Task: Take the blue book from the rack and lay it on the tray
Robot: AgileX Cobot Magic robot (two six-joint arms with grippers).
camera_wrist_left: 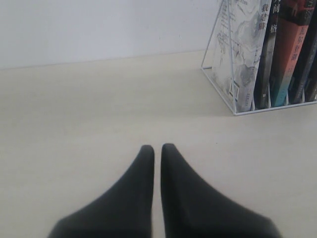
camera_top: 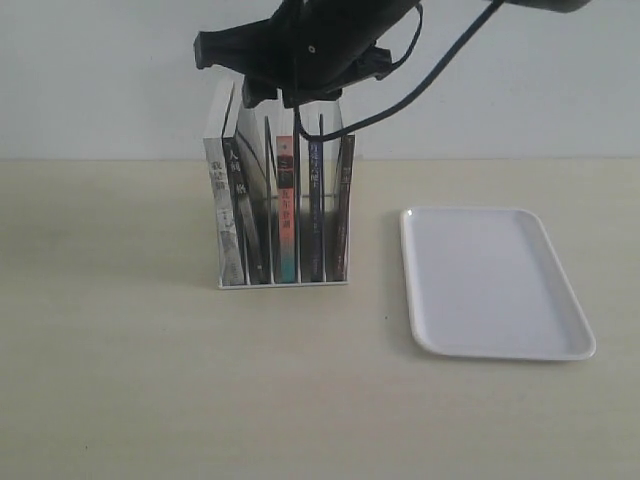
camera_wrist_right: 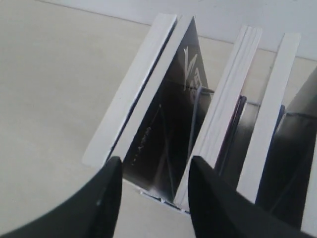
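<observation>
Pale beige counter [camera_top: 120,380], plain white wall [camera_top: 100,80] behind. Blue book [camera_top: 316,205] upright in white wire rack [camera_top: 285,284], second book from its 3 o'clock end. Narrow dark blue spine, white characters, cover hidden. White tray [camera_top: 490,280] flat at rack's 3 o'clock, apart. Right pincer [camera_wrist_right: 154,168] part open over book tops, probably touching nothing. Left pincer [camera_wrist_left: 157,148] closed up, holding nothing.

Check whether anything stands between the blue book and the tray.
Sideways, yes: a dark-spined book and the wire dividers of the rack stand between the blue book and the tray. Straight up, only the open right gripper hangs over the rack. Nothing visible lies on the table between rack and tray.
</observation>
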